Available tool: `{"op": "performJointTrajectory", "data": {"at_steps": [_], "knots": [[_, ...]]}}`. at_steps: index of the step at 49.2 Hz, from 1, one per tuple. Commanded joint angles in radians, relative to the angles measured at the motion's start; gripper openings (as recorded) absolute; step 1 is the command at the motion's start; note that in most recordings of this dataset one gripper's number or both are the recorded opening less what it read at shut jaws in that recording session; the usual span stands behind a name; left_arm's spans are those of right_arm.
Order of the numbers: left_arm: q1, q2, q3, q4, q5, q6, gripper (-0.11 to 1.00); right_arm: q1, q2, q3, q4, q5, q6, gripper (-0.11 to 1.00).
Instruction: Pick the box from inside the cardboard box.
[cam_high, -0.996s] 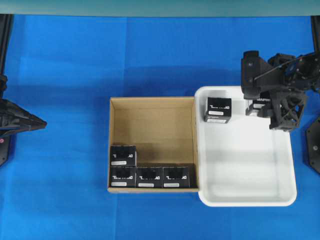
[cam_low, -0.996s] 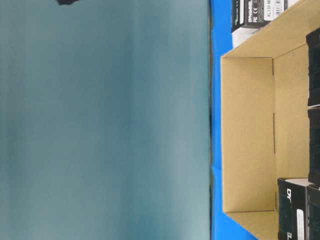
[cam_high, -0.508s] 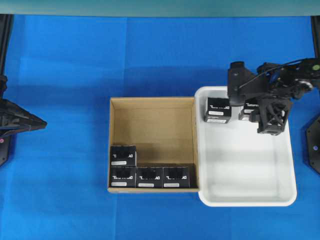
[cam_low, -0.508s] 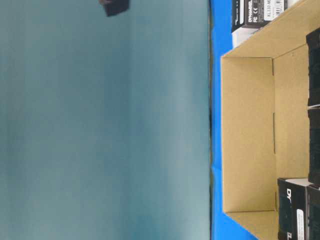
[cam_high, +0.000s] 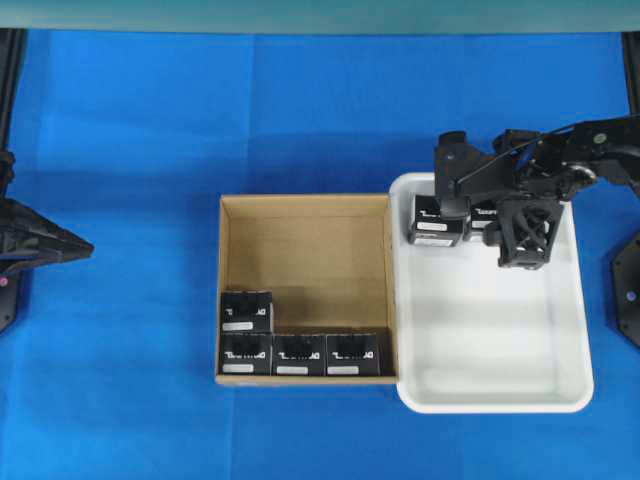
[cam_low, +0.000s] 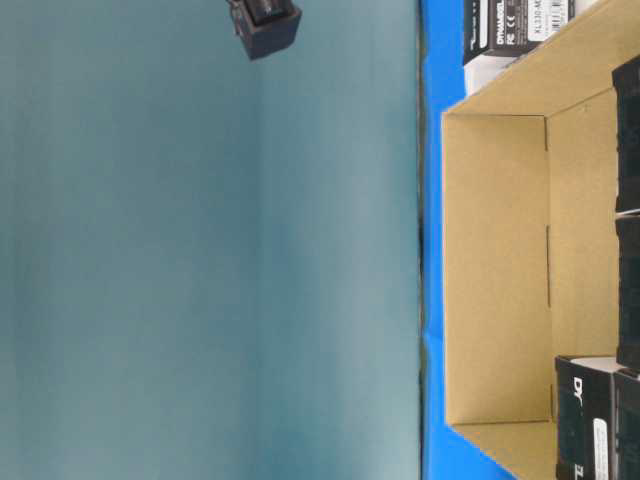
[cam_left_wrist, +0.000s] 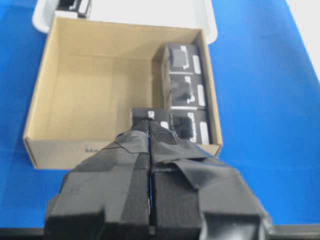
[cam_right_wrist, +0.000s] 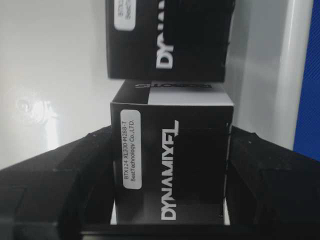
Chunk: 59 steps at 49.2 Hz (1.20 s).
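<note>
The cardboard box (cam_high: 305, 240) sits mid-table and holds several black boxes (cam_high: 298, 354) along its near wall and left corner. It also shows in the left wrist view (cam_left_wrist: 90, 85) and the table-level view (cam_low: 500, 270). My right gripper (cam_high: 484, 216) is shut on one black box (cam_right_wrist: 170, 150), over the white tray's back left part. Its fingers (cam_right_wrist: 95, 165) press both sides of the box. A second black box (cam_high: 437, 220) lies in the tray, just left of the held one. My left gripper (cam_left_wrist: 150, 125) is shut and empty, far left of the carton.
The white plastic tray (cam_high: 575, 330) stands against the carton's right wall, on the blue cloth (cam_high: 150, 130). The left arm (cam_high: 40, 245) rests at the table's left edge. Part of the right arm (cam_low: 265, 22) shows high in the table-level view.
My right gripper has moved left along the back of the tray with the black box in it, closing up on the box lying there. The left arm has not moved.
</note>
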Motion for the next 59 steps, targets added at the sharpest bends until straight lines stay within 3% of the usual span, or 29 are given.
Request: {"op": "performJointTrajectory", "data": {"at_steps": [1,35,37,41,45,59], "knots": [[-0.002,0.011,-0.020,0.002,-0.009,0.000,-0.07,0.006,0.017,-0.011,0.003,-0.011,0.000,0.61],[-0.006,0.008,-0.020,0.002,-0.009,-0.002,-0.07,-0.002,0.043,-0.006,0.003,-0.044,0.034,0.61],[-0.008,0.008,-0.020,0.002,-0.009,-0.002,-0.07,-0.002,0.043,-0.005,0.005,-0.043,0.035,0.65],[-0.006,0.008,-0.020,0.002,-0.009,-0.002,-0.07,-0.002,0.043,-0.003,0.005,-0.037,0.035,0.85],[-0.006,0.008,-0.020,0.002,-0.009,0.000,-0.07,-0.002,0.043,-0.005,0.005,-0.035,0.035,0.97],[-0.009,0.008,-0.020,0.002,-0.009,0.000,-0.07,0.000,0.043,-0.011,0.005,-0.035,0.037,0.97]]}}
